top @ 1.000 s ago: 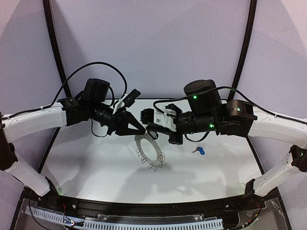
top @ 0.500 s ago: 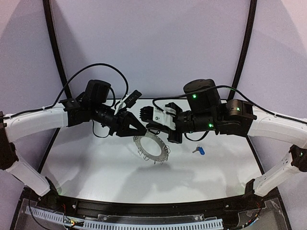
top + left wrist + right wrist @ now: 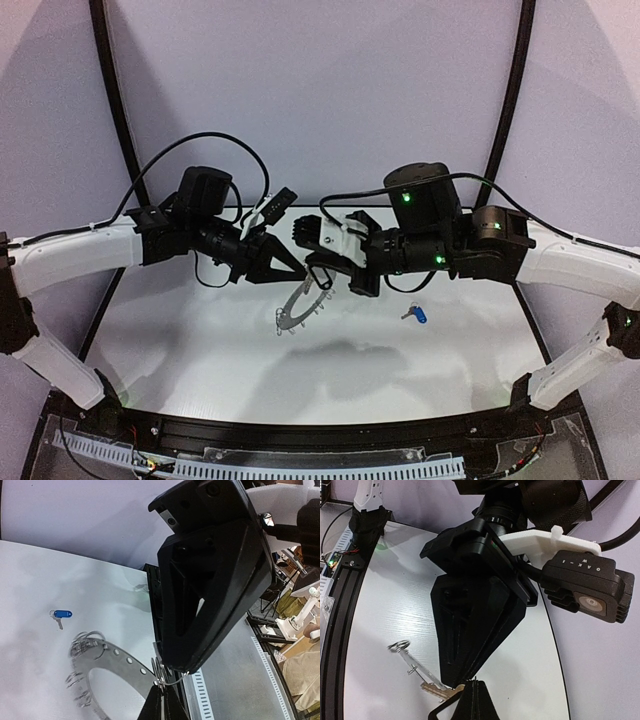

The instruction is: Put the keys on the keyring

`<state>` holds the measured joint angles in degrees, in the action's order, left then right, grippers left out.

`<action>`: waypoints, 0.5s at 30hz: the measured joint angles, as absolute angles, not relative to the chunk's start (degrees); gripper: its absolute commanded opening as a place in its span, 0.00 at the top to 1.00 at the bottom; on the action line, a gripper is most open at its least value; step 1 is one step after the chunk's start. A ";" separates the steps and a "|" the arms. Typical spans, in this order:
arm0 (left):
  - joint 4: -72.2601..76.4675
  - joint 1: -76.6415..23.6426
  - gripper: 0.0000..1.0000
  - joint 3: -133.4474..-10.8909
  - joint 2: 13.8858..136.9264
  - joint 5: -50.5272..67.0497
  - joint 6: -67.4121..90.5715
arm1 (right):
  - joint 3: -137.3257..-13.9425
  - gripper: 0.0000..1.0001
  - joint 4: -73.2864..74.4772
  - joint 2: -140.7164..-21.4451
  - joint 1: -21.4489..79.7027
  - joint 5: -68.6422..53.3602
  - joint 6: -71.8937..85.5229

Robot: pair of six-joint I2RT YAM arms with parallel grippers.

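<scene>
My left gripper (image 3: 296, 272) is shut on the rim of the dark grey keyring (image 3: 298, 308) and holds it tilted above the table; the left wrist view shows its fingertips (image 3: 162, 695) pinching the ring (image 3: 107, 652) at a wire clip. My right gripper (image 3: 318, 262) meets it tip to tip, shut on the key with the black tag (image 3: 318, 275). In the right wrist view the key's blade (image 3: 436, 692) sticks out left of my closed fingertips (image 3: 474, 692), against the ring's edge (image 3: 412, 664). The blue-tagged key (image 3: 416, 314) lies on the table, also in the left wrist view (image 3: 62, 614).
The white tabletop (image 3: 200, 350) has a black rail (image 3: 300, 432) along its near edge and curved black posts behind. Both arms crowd the middle back of the table. The two gripper bodies nearly touch above the ring.
The keyring has swung from lying nearly flat to steeply tilted, almost edge-on from above. My right gripper has shifted slightly left, closer to the left gripper's tip. The blue key has not moved.
</scene>
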<state>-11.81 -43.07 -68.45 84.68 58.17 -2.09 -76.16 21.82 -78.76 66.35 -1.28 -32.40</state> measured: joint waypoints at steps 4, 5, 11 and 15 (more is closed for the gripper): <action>-11.38 -43.13 0.99 -68.38 84.66 57.52 -2.02 | -76.16 1.00 21.78 -78.76 66.32 -0.73 -32.25; -10.61 -43.20 0.99 -68.03 84.62 56.62 -1.78 | -76.16 1.00 21.89 -78.76 66.32 -0.10 -32.16; -8.51 -43.66 0.99 -66.50 82.94 49.67 1.87 | -76.18 1.00 21.43 -79.42 66.30 2.59 -29.50; -8.45 -43.70 0.99 -65.52 81.43 42.09 5.15 | -76.01 1.00 18.59 -81.23 65.67 3.81 -24.93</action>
<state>-8.45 -43.70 -65.52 81.43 42.09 5.15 -76.01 18.59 -81.23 65.67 3.81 -24.93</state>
